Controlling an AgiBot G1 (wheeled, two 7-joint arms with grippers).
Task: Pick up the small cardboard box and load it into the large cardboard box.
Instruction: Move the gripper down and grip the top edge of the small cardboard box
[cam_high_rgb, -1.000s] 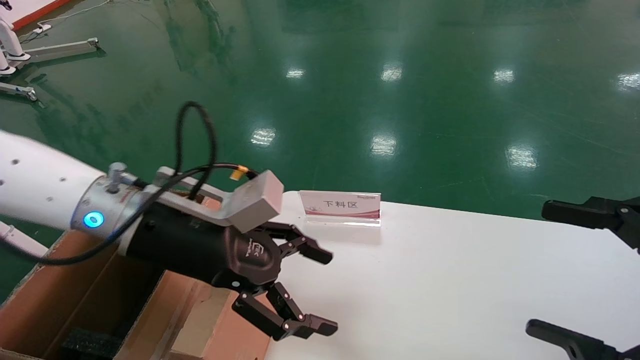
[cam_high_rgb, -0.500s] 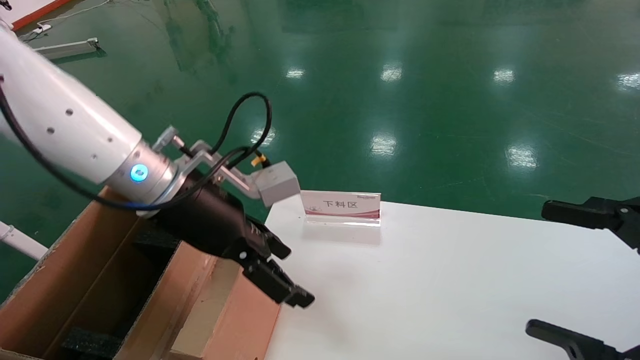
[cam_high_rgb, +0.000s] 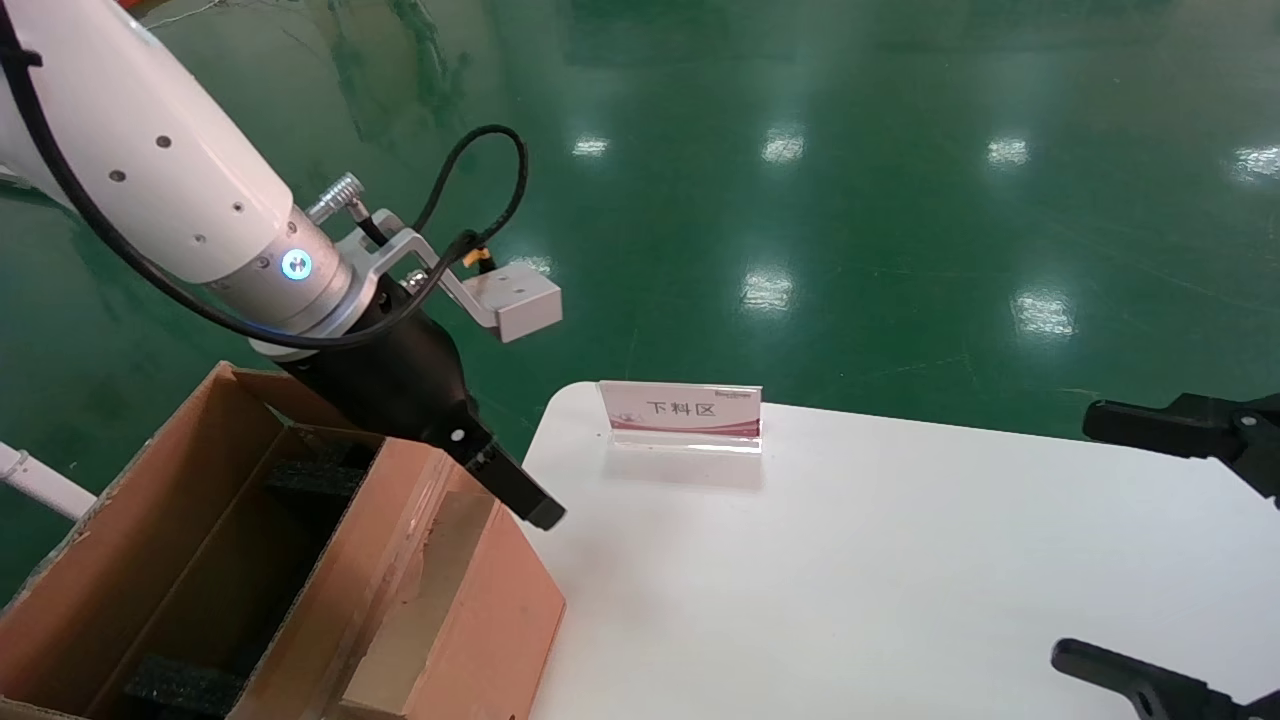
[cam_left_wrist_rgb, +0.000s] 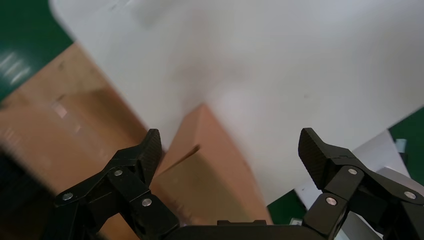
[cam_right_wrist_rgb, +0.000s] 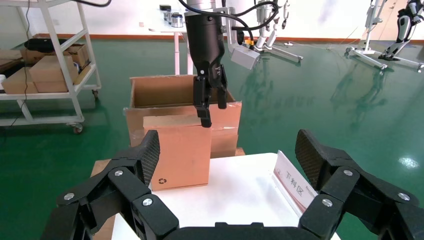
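In the head view we see the large cardboard box (cam_high_rgb: 150, 560) filling the lower left of the frame: a reddish-brown corrugated carton, open at the top, with long upright flaps and black foam blocks (cam_high_rgb: 310, 478) inside against its walls. A clear tape strip runs along the flap nearest the white table (cam_high_rgb: 900, 570).

The small cardboard box (cam_right_wrist_rgb: 177, 150) shows best in the right wrist view, left of centre: a closed, oblong, reddish-brown box with a small black recycling mark near its lower corner. It stands upright at the table edge, just in front of the carton and much smaller than it. In the head view we cannot tell it apart from the carton's flap.

Our left gripper (cam_high_rgb: 520, 495) hangs over the corner where carton and table meet, left of centre in the head view. Its own wrist view shows the left gripper's fingers spread wide and holding nothing, with a brown cardboard corner below them.

Our right gripper (cam_right_wrist_rgb: 227, 145) sits at the right edge of the head view, jaws wide apart and empty, above the table. A small sign (cam_high_rgb: 682, 410) stands at the table's far edge.
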